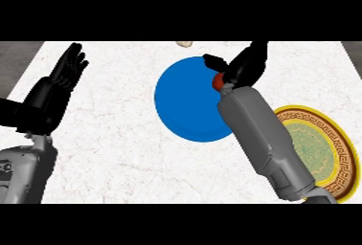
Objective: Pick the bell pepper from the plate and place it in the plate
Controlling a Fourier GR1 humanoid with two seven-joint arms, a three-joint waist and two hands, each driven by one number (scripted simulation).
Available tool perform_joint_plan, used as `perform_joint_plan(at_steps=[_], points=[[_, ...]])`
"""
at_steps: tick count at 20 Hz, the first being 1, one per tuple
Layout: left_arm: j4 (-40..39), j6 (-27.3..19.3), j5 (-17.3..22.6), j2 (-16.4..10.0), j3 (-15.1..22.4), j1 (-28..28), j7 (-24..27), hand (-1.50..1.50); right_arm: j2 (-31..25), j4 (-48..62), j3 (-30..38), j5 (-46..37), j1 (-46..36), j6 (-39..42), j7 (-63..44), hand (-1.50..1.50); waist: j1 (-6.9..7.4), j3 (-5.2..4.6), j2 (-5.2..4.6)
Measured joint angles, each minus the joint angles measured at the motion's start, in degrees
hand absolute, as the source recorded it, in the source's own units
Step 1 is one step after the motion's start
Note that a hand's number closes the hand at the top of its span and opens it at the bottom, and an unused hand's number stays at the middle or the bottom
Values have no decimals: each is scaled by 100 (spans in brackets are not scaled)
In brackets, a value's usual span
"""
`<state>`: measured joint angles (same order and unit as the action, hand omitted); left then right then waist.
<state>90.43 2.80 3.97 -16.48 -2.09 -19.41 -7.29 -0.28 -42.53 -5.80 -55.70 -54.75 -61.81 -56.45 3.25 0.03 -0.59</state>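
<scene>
Bell pepper [218,82] is showing only as a red patch at the blue plate's [185,103] right rim. Nearer, by the counter's [106,158] right edge, the yellow-rimmed patterned plate [314,143] is waiting. The right hand [240,72] is hovering released, fingers straight, directly over the pepper, whose long axis cannot be told. The left hand [67,72] is resting open by the left edge, well apart.

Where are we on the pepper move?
Done: nothing placed yet. In progress: the right hand is open over the red bell pepper at the blue plate's right edge, mostly hiding it. To do: grasp, lift, carry to the yellow-rimmed plate. The left hand rests open at the view's left.
</scene>
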Motion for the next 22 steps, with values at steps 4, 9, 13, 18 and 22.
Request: perform_joint_plan(at_steps=[4, 9, 13, 18, 22], points=[[-44, 22, 14, -53, -119, 131, 57, 0, 1, -441, -286, -32, 439, -345, -203, -150, -180, -3, 59], [97, -24, -13, -58, -171, 331, -8, 0, 7, -1448, -713, -373, 1423, -666, -462, -150, -346, -6, 119], [88, -19, -14, -90, -270, 438, 38, 0, 17, -2643, -1096, -838, 2495, -694, -663, -150, -445, -8, 134], [209, 73, 57, -145, -363, 494, 9, 0, 26, -4297, -1516, -1530, 3973, -478, -912, -150, -462, -8, 123], [181, 97, 0, -132, -372, 507, 61, 0, 25, -5409, -1949, -1995, 5167, -380, -892, -150, -443, -7, 104]])
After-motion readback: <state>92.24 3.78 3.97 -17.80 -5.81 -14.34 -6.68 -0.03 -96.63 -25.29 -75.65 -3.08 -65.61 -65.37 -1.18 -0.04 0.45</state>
